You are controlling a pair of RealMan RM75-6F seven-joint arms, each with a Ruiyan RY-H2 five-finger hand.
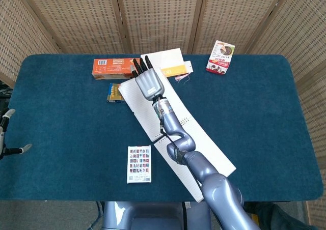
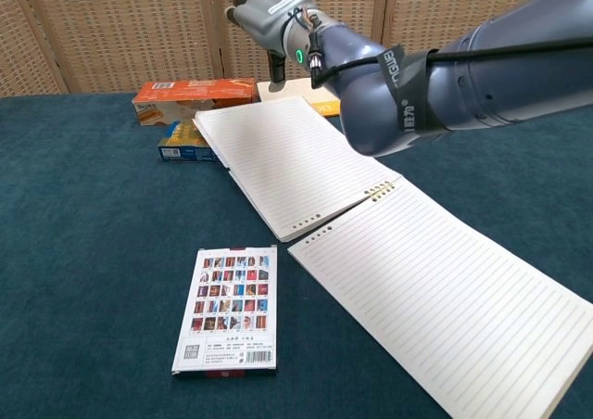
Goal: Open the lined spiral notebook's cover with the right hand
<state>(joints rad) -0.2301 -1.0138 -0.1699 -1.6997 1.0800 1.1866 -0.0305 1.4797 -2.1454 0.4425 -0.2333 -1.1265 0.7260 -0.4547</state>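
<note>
Notebook [image 2: 371,243] lying open, right hand [image 1: 148,80] above it, fingers spread (left hand [image 1: 6,133] only in head view, state unclear)

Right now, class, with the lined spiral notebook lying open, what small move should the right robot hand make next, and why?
Probably draw the right robot hand up and back from the white lined spiral notebook. Its opened half rests with its far end on the small yellow-and-blue box, and the robot hand hovers above the far edge holding nothing, so the opening looks done.
</note>
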